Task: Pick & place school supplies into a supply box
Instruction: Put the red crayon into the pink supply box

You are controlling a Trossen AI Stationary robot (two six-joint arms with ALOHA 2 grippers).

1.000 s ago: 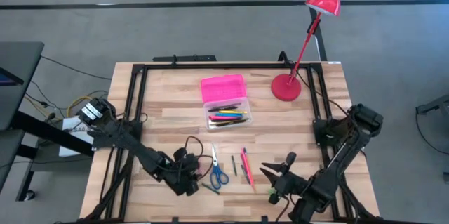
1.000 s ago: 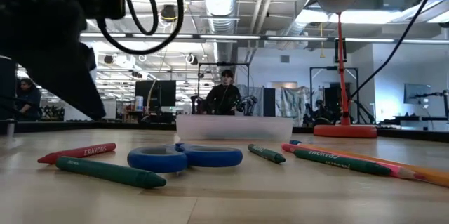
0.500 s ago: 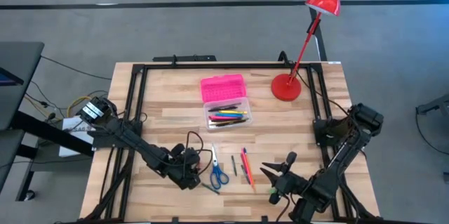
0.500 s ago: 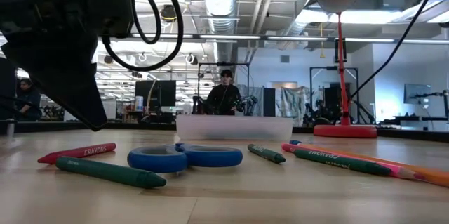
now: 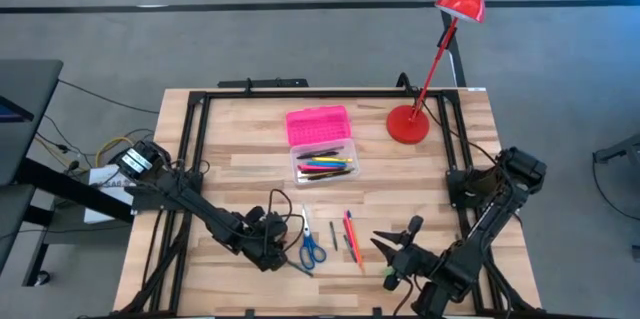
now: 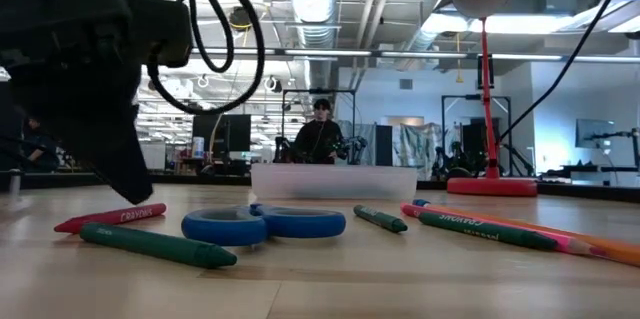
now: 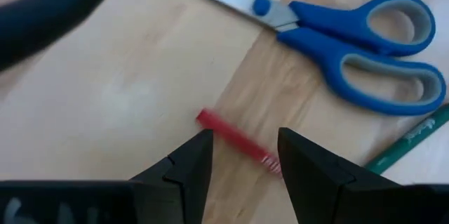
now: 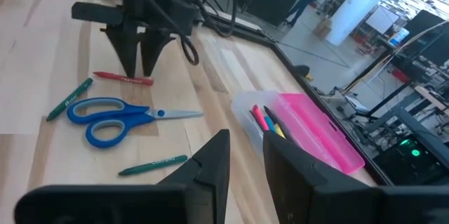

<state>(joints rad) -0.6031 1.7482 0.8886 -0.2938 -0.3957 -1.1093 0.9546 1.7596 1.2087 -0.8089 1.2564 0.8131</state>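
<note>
- The box (image 5: 322, 162) sits mid-desk toward the far side, its pink lid (image 5: 318, 124) laid open behind the clear base; several coloured pens (image 5: 326, 167) already lie inside the base.
- The rest of the supplies lie loose on the near half of the desk (image 5: 240, 129): blue-handled scissors (image 5: 310, 244), a red crayon (image 7: 235, 138) and a green crayon (image 6: 155, 244) beside them, a short dark green one (image 5: 334, 235), and a pink and orange pair (image 5: 352, 237) further right.
- In the low view the red crayon (image 6: 110, 218) lies just left of the scissor handles (image 6: 265, 224), with the green crayon in front of it.
- The left claw (image 7: 242, 155) hangs tips-down directly over the red crayon, fingers parted narrowly with one on each side of it; the crayon shows in the gap between the tips, not yet gripped.
- The left arm reaches low from the desk's left edge in toward the scissors, wrist bent so that the claw (image 5: 270, 249) points down at the wood.
- The right claw (image 8: 245, 155) waits at the near right of the desk, well apart from the supplies, fingers a little apart and holding nothing; it faces across toward the scissors and the box.
- A red lamp (image 5: 408, 124) stands at the far right of the desk, to the right of the box.
- A person (image 6: 320, 139) is in the room behind the desk.
</note>
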